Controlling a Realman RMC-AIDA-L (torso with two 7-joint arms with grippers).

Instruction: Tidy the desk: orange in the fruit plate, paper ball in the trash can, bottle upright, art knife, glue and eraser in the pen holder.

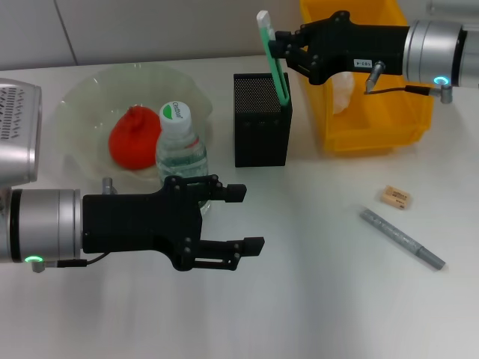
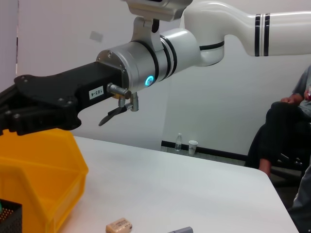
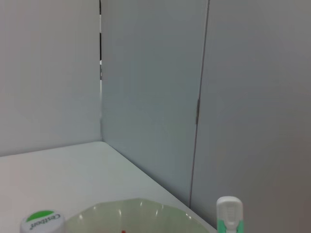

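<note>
R gripper [image 1: 278, 46] is over the pen holder [image 1: 261, 127], clenched on a green-and-white stick [image 1: 272, 60], prob the art knife. The stick is tilted, lower end over the holder's R side, white top sticking well above the rim. R wrist view shows that white top [image 3: 229, 213] only, not the arm's own fingers.

L gripper [image 1: 239, 217] hovers low at the front of the table [image 1: 314, 299], just in front of the bottle [image 1: 179, 142], fingers spread, gripping nothing.

Bottle stands upright, cap up, at the front edge of the fruit plate [image 1: 82, 97]; whether it rests on the rim or just beside it, can't tell. Orange [image 1: 133, 138] sits in the plate, right behind/left of the bottle.

Trash can [image 1: 374, 112] is at the rear R, next to the pen holder but apart from it. White paper ball [image 1: 343, 90] lies inside the can, partly hidden under the R arm.

Eraser [image 1: 395, 197] lies on the table front-R of the can. Grey marker pen [image 1: 402, 238] lies flat just in front of the eraser, angled, not touching it. L wrist view also catches the eraser [image 2: 119, 225] by the can [image 2: 43, 179].
</note>
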